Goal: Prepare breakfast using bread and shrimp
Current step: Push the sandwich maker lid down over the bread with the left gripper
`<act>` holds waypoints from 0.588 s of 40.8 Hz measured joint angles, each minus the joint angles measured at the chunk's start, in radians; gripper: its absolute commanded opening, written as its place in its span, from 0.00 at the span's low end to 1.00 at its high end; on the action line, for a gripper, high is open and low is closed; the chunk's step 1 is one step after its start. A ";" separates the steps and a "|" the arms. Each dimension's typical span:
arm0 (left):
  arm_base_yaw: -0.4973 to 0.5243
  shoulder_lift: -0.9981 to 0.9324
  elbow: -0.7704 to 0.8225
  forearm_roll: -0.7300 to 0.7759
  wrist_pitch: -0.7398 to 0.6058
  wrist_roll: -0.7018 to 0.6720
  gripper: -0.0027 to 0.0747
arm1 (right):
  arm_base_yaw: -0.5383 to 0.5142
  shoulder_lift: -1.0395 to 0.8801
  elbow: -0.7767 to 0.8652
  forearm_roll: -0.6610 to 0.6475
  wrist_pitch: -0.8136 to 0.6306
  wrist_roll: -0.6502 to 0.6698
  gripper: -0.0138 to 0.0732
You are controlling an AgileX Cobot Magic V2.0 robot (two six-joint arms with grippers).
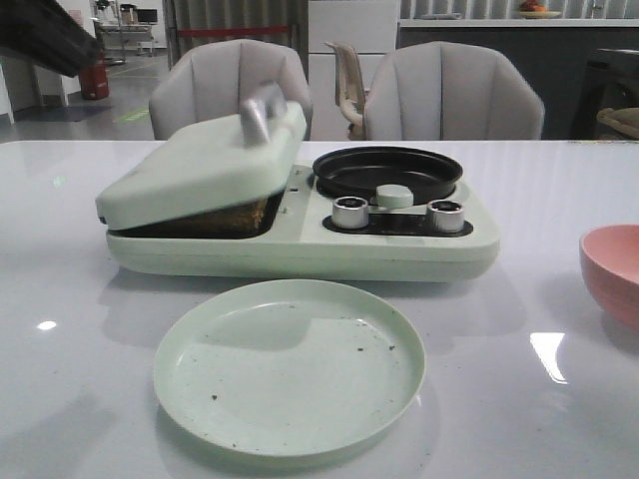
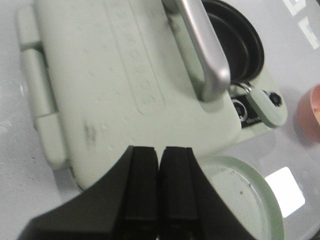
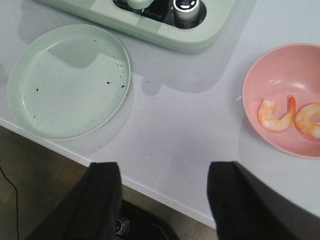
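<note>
Your bread (image 1: 240, 215) sits under the half-closed lid (image 1: 200, 165); shrimp (image 3: 274, 115) lie in the bowl (image 3: 260, 75): soft, slippery, so pinch mid-body. Left gripper (image 2: 159, 185) is closed, empty; right gripper (image 3: 162, 200) gapes wide, empty.

**Open bench around a bulky cooker**

The green cooker (image 1: 300, 215) fills the middle of the front view and blocks any straight path across the bench (image 1: 559, 180). Its lid (image 1: 200, 165) sits tilted and only partly raised, leaving a narrow gap at the left-hand cavity where bread (image 1: 240, 215) shows; the metal handle (image 1: 262, 112) sticks up on top. The black pan (image 1: 387, 172) at centre right is uncovered from above. In the lower centre the flat green plate (image 1: 290, 367) lies low and bare. The pink bowl (image 1: 614, 274) stands at the right edge, with clear bench between it and the cooker.
</note>
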 measured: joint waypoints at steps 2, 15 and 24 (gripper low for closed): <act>-0.029 -0.042 0.034 0.023 0.000 0.004 0.17 | 0.000 0.000 0.000 0.000 0.000 0.000 0.73; -0.220 -0.340 0.197 0.303 0.002 -0.149 0.17 | 0.000 0.000 0.000 0.000 0.000 0.000 0.73; -0.306 -0.516 0.272 0.766 0.006 -0.579 0.17 | 0.000 0.000 0.000 0.002 0.000 0.000 0.73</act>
